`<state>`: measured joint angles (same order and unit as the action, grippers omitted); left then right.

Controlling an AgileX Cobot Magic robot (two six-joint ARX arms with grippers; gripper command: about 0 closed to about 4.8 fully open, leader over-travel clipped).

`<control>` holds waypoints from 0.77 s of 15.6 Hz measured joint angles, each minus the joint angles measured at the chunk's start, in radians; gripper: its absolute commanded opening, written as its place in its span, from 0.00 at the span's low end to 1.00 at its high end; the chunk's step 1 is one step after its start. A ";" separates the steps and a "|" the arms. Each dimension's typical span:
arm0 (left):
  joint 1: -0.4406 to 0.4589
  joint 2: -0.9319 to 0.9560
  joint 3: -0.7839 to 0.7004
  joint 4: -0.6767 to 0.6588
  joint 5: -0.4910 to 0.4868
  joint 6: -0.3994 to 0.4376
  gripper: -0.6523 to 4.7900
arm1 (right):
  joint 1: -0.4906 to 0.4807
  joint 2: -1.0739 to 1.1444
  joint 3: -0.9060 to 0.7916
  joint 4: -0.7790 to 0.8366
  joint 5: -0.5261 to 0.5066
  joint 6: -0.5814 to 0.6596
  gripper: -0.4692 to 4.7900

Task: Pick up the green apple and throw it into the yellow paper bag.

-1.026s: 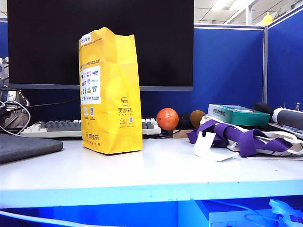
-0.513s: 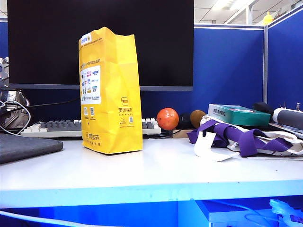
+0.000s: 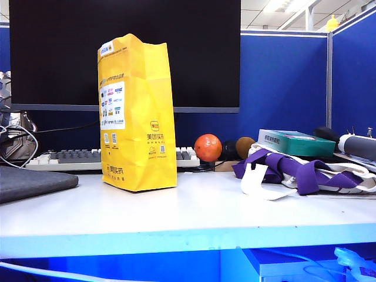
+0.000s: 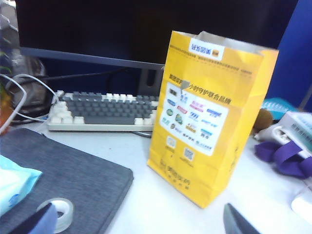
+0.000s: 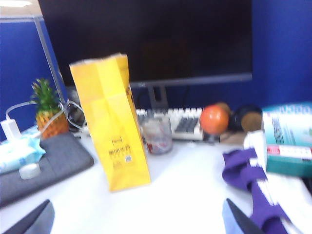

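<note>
The yellow paper bag (image 3: 138,117) stands upright on the white desk (image 3: 194,211), in front of a keyboard. No green apple shows in any view. Neither gripper appears in the exterior view. In the left wrist view my left gripper (image 4: 139,225) is open and empty, its dark fingertips (image 4: 236,223) low in front of the bag (image 4: 209,122) and apart from it. My right gripper (image 5: 139,222) is also open and empty, held back from the bag (image 5: 109,122) over bare desk.
An orange-red fruit (image 3: 207,147) and a brown fruit (image 3: 244,145) lie behind the bag's right. A purple-and-white cloth (image 3: 299,173) and a teal box (image 3: 294,143) fill the right side. A grey mat (image 4: 63,180) with a tape roll (image 4: 57,212) lies left. A glass cup (image 5: 157,134) stands by the keyboard (image 4: 107,108).
</note>
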<state>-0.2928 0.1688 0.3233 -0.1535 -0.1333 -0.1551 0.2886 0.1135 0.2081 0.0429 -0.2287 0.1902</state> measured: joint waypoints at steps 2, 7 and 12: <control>0.000 0.000 0.000 0.000 0.000 -0.004 1.00 | 0.000 0.000 0.000 -0.023 0.000 0.001 0.96; 0.000 0.000 0.000 0.000 0.000 -0.004 1.00 | 0.000 0.000 0.000 -0.027 0.000 0.000 0.96; 0.000 -0.014 -0.017 0.000 0.000 -0.004 1.00 | 0.000 -0.020 -0.125 0.019 0.000 0.001 0.96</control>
<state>-0.2928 0.1543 0.3065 -0.1532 -0.1333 -0.1589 0.2882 0.0937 0.0834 0.0620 -0.2283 0.1909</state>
